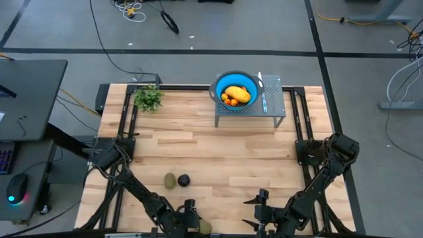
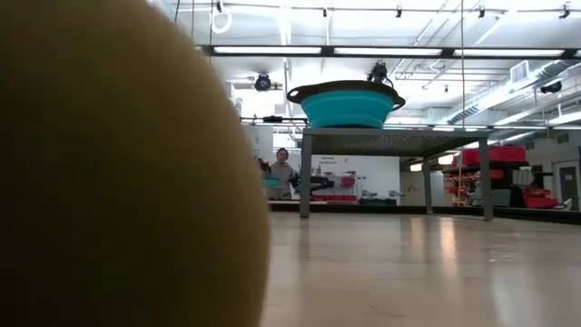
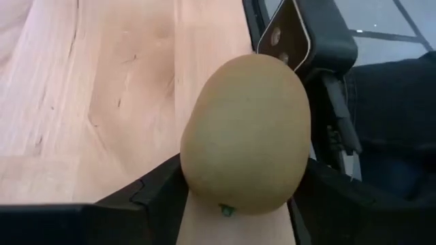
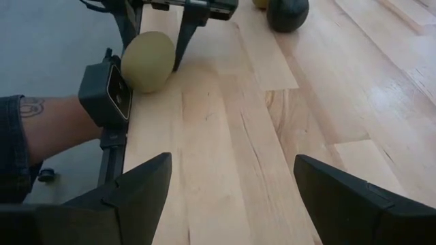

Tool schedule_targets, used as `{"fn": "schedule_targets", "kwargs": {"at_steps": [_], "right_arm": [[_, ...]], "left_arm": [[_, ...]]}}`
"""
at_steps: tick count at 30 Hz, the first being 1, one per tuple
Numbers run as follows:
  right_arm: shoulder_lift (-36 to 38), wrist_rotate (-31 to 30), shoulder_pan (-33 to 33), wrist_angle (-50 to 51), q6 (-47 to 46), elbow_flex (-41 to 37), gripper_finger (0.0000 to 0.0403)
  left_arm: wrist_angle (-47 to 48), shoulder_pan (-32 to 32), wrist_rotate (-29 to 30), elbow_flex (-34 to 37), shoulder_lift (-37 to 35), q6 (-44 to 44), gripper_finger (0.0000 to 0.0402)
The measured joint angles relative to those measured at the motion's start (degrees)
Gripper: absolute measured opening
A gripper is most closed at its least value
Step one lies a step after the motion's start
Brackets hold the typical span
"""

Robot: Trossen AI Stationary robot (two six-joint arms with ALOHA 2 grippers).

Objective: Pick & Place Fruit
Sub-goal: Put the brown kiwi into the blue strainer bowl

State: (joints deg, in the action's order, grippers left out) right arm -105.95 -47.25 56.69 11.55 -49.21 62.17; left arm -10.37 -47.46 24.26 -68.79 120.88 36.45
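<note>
While the left pincer [image 3: 242, 204] sits at the table's [image 1: 218, 152] near edge, its fingers bracket an olive-green fruit [image 3: 246, 133] resting on the wood — whether they grip it I cannot tell. Right pincer [image 4: 231, 187] stands wide open nearby, holding nothing. Another green oval [image 1: 170, 180] and a blackish fruit [image 1: 184, 180] lie touching mid-table; yellow-orange pieces [image 1: 236, 96] fill the blue bowl [image 1: 246, 80].

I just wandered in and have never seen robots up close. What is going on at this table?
The left pincer sits at the near edge of the wooden table with its fingers around an olive-green oval toy fruit. The right pincer waits open nearby, holding nothing. A second olive-green oval and a blackish round fruit lie on the wood. At the far side, a blue bowl on a small grey stand holds a yellow-orange piece and tiny orange ones.
</note>
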Motion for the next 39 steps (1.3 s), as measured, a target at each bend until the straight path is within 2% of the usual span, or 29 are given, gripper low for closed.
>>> {"fn": "schedule_targets", "kwargs": {"at_steps": [10, 19, 23, 26, 31, 35, 39], "right_arm": [[0.00, 0.91, 0.02, 0.00, -0.02, 0.00, 0.0318], [0.00, 1.32, 0.02, -0.02, 0.09, 0.00, 0.0318], [0.32, 4.85, 0.02, 0.23, 0.13, 0.00, 0.0318], [1.12, 6.87, 0.22, 0.90, -0.55, 0.00, 0.0318], [1.18, 6.92, 0.71, 1.95, -1.07, 0.00, 0.0318], [1.18, 6.93, 0.98, 1.77, -1.53, 0.00, 0.0318], [1.18, 6.93, 1.20, 1.38, -1.55, 0.00, 0.0318]], "left_arm": [[0.24, 0.20, 1.12, 0.07, -1.64, -3.81, 0.0233], [3.04, 2.13, 6.84, -0.09, -5.36, -7.18, 0.0240], [6.18, 4.28, 9.65, -0.09, -7.60, -8.95, 0.0240], [7.57, 6.20, 12.58, -0.05, -9.45, -11.91, 0.0235], [7.95, 10.75, 17.25, -0.04, -14.11, -19.26, 0.0233], [7.87, 16.37, 18.09, -0.04, -18.44, -25.54, 0.0237], [7.52, 23.70, 15.88, -0.04, -22.46, -30.83, 0.0235]]}}
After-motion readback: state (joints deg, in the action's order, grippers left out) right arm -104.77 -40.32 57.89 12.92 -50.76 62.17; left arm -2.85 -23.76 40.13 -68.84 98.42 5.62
